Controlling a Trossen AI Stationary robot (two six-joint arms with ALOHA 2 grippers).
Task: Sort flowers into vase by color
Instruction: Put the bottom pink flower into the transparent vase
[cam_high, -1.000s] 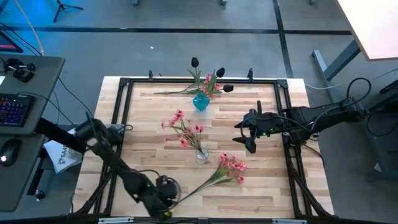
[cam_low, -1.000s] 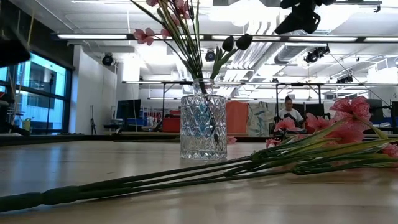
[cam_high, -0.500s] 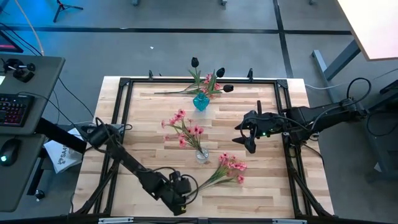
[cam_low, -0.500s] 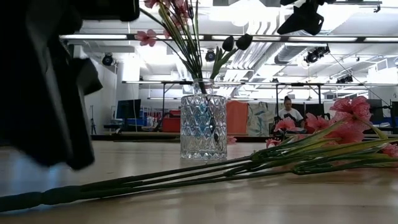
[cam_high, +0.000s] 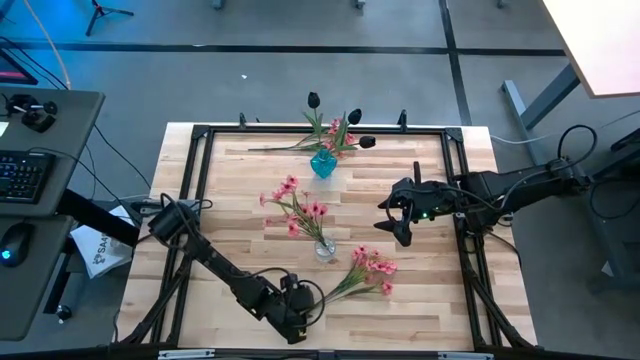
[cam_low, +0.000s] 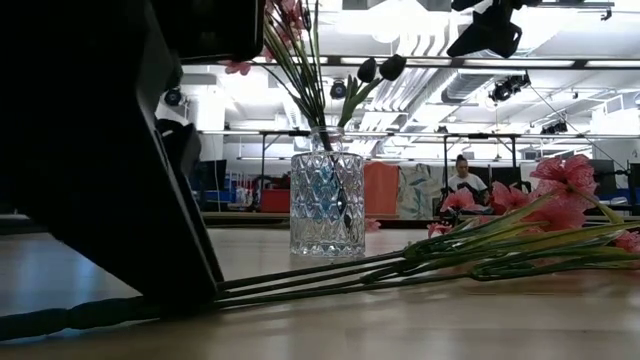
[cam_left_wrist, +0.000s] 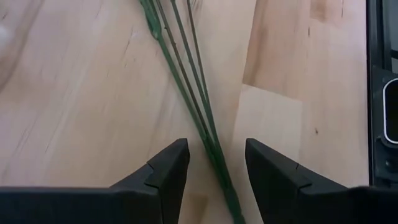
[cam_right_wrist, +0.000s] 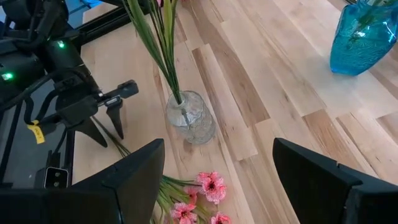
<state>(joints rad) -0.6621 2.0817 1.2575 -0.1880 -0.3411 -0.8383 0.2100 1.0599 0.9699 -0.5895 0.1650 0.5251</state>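
A spray of pink blossoms (cam_high: 371, 268) lies flat on the table, its thin green stems (cam_left_wrist: 186, 81) running toward the near edge. My left gripper (cam_left_wrist: 216, 167) is open and low over the table, one finger on each side of the stems' lower part without touching them; the right wrist view shows it pointing down (cam_right_wrist: 115, 118). A clear glass vase (cam_high: 324, 248) holds pink flowers (cam_high: 296, 205). A blue vase (cam_high: 322, 163) holds black buds (cam_high: 354, 116) and some pink blossoms. My right gripper (cam_high: 392, 222) hangs open above the table's right half.
A black frame (cam_high: 195, 180) runs around the wooden table top. The left arm (cam_low: 100, 150) fills the low view's left side. Bare wood lies between the two vases and along the table's left part. A person (cam_low: 465, 180) stands far off in the room.
My left gripper has travelled along the near edge toward the table's right and slightly away from that edge, reaching the lying spray's stems and coming to stand astride them. The spray and both vases have stayed in place.
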